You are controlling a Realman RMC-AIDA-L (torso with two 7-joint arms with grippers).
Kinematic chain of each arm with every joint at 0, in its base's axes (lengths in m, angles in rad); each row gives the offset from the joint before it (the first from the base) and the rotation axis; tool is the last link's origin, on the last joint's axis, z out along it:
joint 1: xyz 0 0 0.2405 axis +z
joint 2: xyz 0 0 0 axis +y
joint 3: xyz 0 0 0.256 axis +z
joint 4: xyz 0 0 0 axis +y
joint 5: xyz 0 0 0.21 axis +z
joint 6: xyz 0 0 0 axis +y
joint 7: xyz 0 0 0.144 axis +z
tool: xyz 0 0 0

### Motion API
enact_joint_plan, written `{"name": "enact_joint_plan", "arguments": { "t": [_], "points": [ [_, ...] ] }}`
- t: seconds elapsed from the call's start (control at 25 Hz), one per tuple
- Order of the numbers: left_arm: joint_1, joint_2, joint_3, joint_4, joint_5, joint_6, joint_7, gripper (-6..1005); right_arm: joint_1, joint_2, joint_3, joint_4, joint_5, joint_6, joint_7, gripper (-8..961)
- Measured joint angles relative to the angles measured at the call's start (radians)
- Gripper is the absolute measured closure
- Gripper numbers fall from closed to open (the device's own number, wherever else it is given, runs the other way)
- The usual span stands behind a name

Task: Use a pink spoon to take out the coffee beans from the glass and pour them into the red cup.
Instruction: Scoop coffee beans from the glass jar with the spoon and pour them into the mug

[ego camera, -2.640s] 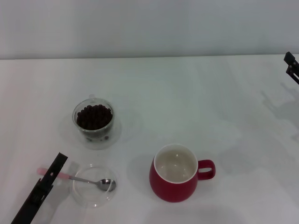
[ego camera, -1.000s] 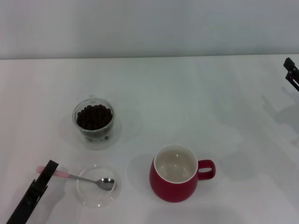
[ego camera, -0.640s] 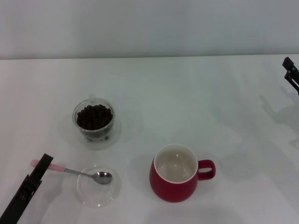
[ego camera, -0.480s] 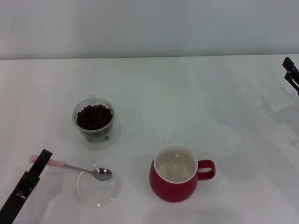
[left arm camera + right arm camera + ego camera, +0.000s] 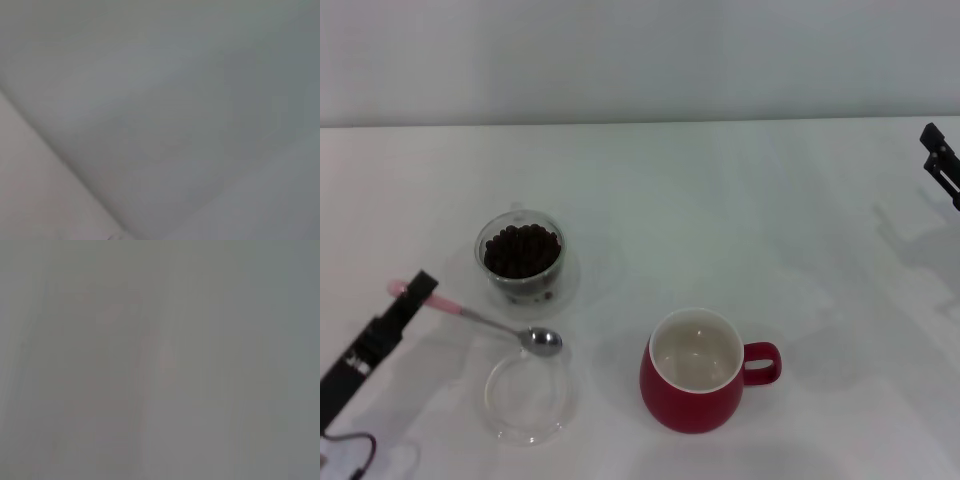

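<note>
In the head view my left gripper (image 5: 413, 291) is shut on the pale pink end of the pink spoon (image 5: 485, 322). It holds the spoon raised at the table's left front, silver bowl pointing right over the far rim of a shallow glass dish. The spoon bowl looks empty. The glass (image 5: 521, 257) full of dark coffee beans (image 5: 521, 249) stands just beyond the spoon. The red cup (image 5: 694, 372) stands to the right at the front, white inside empty, handle pointing right. My right gripper (image 5: 941, 163) is parked at the far right edge. The right wrist view shows only blank grey, the left a slanting edge between two pale surfaces.
A flat clear glass dish (image 5: 526, 405) lies at the front left, under and just in front of the spoon bowl. The white table (image 5: 740, 220) ends at a pale wall behind. A black cable (image 5: 350, 450) shows at the lower left corner.
My left gripper has risen and moved away from me with the spoon. The spoon's bowl has left the dish and now hangs over the dish's far rim, nearer the glass.
</note>
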Motion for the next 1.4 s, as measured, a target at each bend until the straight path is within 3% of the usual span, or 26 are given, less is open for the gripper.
{"name": "enact_joint_plan", "arguments": {
  "t": [0.52, 0.8, 1.16, 1.4],
  "points": [
    [-0.073, 0.007, 0.001, 0.294, 0.067, -0.010, -0.259, 869, -0.005, 0.011, 0.026, -0.001, 0.000, -0.016, 0.000, 221],
    [-0.088, 0.009, 0.002, 0.432, 0.107, 0.065, -0.387, 869, -0.005, 0.017, 0.026, -0.001, 0.000, -0.016, 0.000, 221],
    [-0.163, 0.020, 0.002, 0.475, 0.167, 0.140, -0.432, 869, -0.010, 0.021, 0.026, -0.001, -0.004, -0.021, 0.000, 221],
    [-0.221, 0.010, 0.003, 0.495, 0.236, 0.238, -0.422, 869, -0.011, 0.023, 0.026, 0.000, -0.005, -0.022, 0.000, 221]
  ]
}}
